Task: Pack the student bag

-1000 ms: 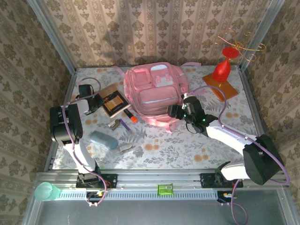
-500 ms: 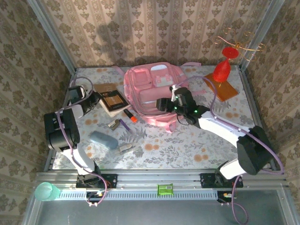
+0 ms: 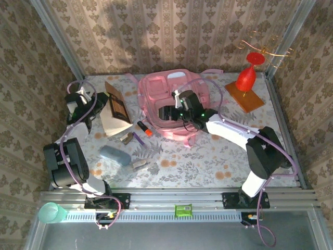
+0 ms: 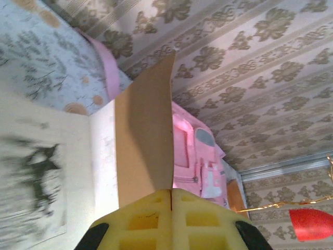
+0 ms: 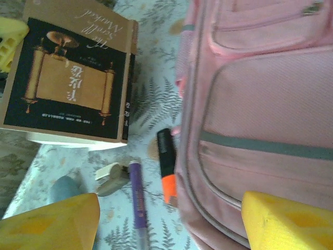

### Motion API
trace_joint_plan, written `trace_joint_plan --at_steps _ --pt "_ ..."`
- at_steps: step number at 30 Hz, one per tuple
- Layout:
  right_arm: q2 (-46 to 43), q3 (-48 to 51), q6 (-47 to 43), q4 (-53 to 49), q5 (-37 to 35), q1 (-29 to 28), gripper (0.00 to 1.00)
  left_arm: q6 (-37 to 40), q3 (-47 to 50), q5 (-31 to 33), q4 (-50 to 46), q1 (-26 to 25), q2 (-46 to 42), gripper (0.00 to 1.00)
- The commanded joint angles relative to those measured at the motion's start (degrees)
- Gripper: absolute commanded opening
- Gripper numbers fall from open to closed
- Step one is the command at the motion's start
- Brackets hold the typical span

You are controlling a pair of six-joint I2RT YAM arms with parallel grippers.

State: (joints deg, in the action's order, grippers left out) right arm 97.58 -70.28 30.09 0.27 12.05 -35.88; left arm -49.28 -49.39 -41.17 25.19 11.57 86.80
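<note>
The student bag lies flat on the bench, front pockets up. The right end effector hovers over the bag's near left corner, jaws wide and empty. Left of the bag, the left end effector is clamped narrow on the brown cover of a tilted book.

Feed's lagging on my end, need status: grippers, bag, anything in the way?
Left gripper shut on book cover. Right gripper open, above student bag front. Orange highlighter beside bag's edge.
</note>
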Motion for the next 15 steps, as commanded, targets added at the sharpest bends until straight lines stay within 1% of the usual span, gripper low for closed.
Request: trace_joint_plan --at_steps 1,5,7,10,13,15 --pt "3.03 -4.99 0.77 -2.61 6.59 0.28 0.75 -1.6 -2.14 -2.43 4.08 -1.54 -2.43 0.0" --pt "6.16 -7.97 4.36 -0.44 10.28 0.63 0.78 -3.01 -3.18 -2.61 3.91 -3.76 -4.09 0.0" --pt "8.71 -9.61 8.53 1.33 12.64 1.07 0.81 -2.25 -3.83 -1.85 1.88 -5.98 -5.56 0.0" --pt "12.28 -11.28 13.72 5.08 16.07 1.07 0.83 -0.85 -4.68 -0.41 -1.07 -9.31 -7.27 0.0" --pt "15.21 -11.92 18.98 10.24 19.09 1.07 0.84 -1.07 -5.75 0.02 -1.61 -11.43 -7.91 0.0" --pt "16.93 -12.33 21.5 12.05 19.85 1.07 0.84 -1.07 -6.75 -0.06 -2.18 -12.56 -8.1 0.0"
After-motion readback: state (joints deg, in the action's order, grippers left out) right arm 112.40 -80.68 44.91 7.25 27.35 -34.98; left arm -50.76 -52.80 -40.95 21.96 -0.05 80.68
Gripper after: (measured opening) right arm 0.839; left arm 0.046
